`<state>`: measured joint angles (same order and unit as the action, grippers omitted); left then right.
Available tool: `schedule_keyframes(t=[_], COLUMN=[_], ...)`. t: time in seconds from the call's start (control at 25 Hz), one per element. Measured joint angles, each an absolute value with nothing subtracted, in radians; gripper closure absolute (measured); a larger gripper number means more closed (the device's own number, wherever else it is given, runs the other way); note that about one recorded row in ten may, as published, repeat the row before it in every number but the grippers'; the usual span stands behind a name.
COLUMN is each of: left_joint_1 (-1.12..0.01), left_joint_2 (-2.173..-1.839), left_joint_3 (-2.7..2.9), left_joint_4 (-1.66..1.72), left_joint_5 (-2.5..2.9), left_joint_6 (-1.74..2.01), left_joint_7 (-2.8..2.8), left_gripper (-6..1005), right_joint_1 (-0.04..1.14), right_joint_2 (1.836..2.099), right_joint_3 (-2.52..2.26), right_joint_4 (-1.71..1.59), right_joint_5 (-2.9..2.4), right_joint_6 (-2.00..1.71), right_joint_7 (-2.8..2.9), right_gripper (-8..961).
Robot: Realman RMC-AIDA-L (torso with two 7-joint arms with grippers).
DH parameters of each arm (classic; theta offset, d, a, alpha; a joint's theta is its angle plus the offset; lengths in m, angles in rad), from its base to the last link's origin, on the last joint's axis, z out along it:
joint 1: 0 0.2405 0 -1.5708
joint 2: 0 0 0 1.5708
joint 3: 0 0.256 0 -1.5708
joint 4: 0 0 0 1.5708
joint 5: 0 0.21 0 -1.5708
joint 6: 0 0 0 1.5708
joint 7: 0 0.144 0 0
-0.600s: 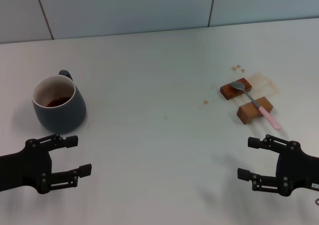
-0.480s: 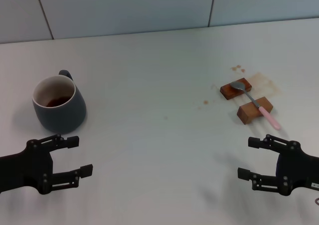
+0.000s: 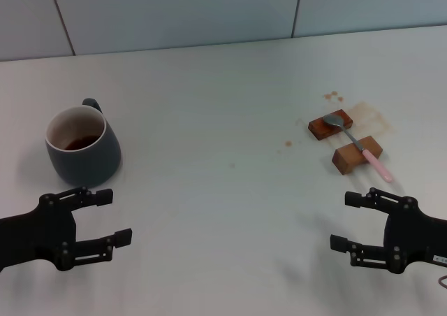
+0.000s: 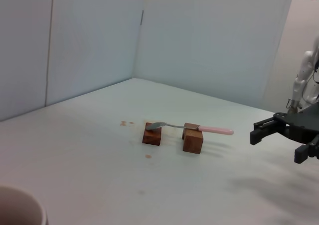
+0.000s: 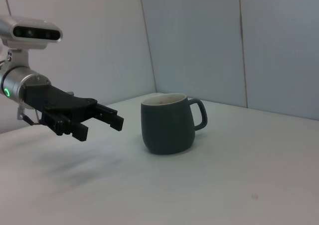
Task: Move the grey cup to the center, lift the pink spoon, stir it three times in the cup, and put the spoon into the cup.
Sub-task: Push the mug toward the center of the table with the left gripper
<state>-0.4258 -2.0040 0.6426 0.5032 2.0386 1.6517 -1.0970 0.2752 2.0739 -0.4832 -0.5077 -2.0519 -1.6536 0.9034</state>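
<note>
Both black grippers hover low over the white table with jaws apart and nothing in them.

The rounded dark blue-grey ceramic mug (image 3: 82, 146), brown residue at the bottom of its off-white inside, stands upright at about nine o'clock on the white tabletop (image 3: 223, 120), its loop handle toward the back wall. The left gripper (image 3: 105, 218) sits near it at seven o'clock, not touching. At three o'clock the slim spoon with silver bowl and pale pink handle (image 3: 360, 147) lies bridged across two small brown wooden blocks (image 3: 330, 124), bowl on the farther block, handle overhanging the nearer one, with brown stains (image 3: 334, 96) around. The right gripper (image 3: 347, 222) is near the handle end at five o'clock.
</note>
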Motion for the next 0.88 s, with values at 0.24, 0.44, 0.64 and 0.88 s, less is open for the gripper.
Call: schedule_keyframes(t=[0.24, 0.44, 0.64, 0.88], left_joint_1=[-0.426, -0.427, -0.426, -0.427], left_joint_2=[-2.004, -2.005, -2.006, -2.01], left_joint_3=[0.643, 0.647, 0.646, 0.645], left_joint_4=[0.503, 0.503, 0.503, 0.503], left_joint_5=[2.038, 2.042, 2.041, 2.041], left_joint_6=[1.652, 1.652, 1.655, 1.652], left_joint_7=[-1.093, -1.092, -1.091, -1.09], left_gripper=[207, 216, 224, 235], right_joint_1=[0.275, 0.275, 0.274, 0.273], right_joint_2=[2.074, 2.074, 2.075, 2.075], right_joint_3=[-0.483, -0.483, -0.483, -0.483], right_joint_4=[-0.508, -0.508, -0.508, -0.508], right_joint_5=[-2.053, -2.053, -2.053, -2.053], right_joint_6=[-1.655, -1.659, -1.661, -1.661], right_joint_7=[0.903, 0.903, 0.903, 0.906], right_gripper=[117, 117, 116, 116])
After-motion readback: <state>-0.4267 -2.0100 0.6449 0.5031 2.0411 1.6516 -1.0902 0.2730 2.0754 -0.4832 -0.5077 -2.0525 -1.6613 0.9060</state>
